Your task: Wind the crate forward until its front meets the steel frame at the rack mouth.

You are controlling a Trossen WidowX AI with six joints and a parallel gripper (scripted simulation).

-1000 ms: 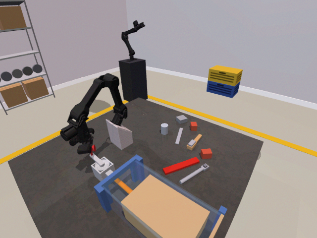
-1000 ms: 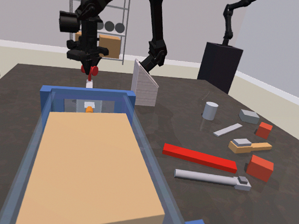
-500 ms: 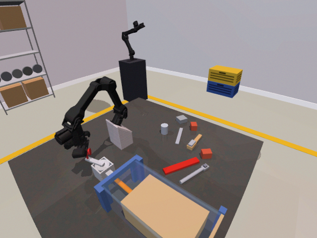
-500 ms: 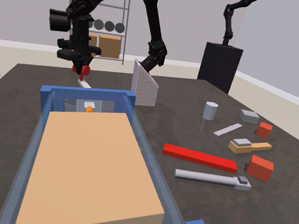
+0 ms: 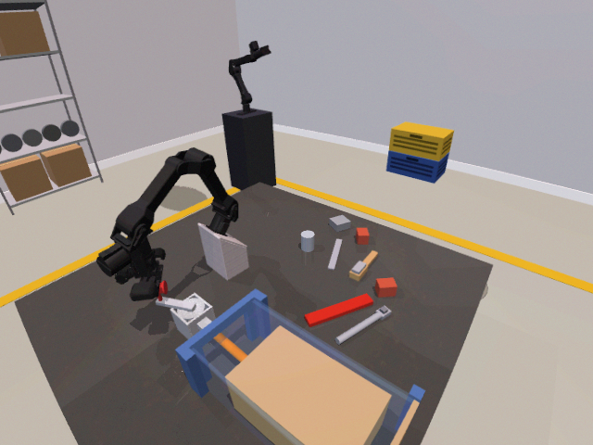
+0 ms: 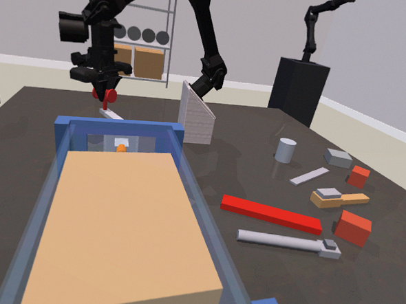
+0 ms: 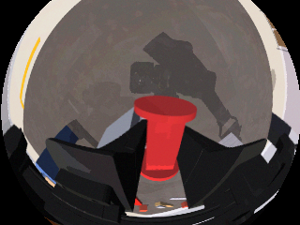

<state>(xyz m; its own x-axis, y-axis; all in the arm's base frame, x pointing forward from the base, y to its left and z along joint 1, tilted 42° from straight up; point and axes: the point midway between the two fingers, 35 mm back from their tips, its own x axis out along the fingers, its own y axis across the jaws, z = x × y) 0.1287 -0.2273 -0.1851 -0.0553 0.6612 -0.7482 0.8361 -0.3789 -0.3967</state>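
Note:
My gripper (image 5: 160, 288) (image 6: 104, 95) (image 7: 158, 124) is shut on the red knob (image 5: 163, 286) (image 6: 110, 95) (image 7: 165, 109) of the winch handle. The handle's pale arm (image 5: 176, 303) (image 6: 111, 115) lies over the top of the white winch (image 5: 190, 320) and points away from the cubby. Its key end is at the winch top; the key itself is hidden. An orange strap (image 5: 231, 347) (image 6: 121, 148) runs from the winch to the tan crate (image 5: 306, 383) (image 6: 121, 212). The crate sits flat in the cubby, its front apart from the blue end frame (image 5: 222, 317) (image 6: 119, 123).
A pale slanted block (image 5: 224, 256) (image 6: 198, 125) stands by the arm's base. Right of the cubby lie a red bar (image 5: 339, 310) (image 6: 270, 213), a grey wrench-like tool (image 5: 361, 326) (image 6: 279, 240), a brush-like tool (image 5: 362, 265), a flat strip (image 5: 334, 253), a cylinder (image 5: 307, 241) and small blocks.

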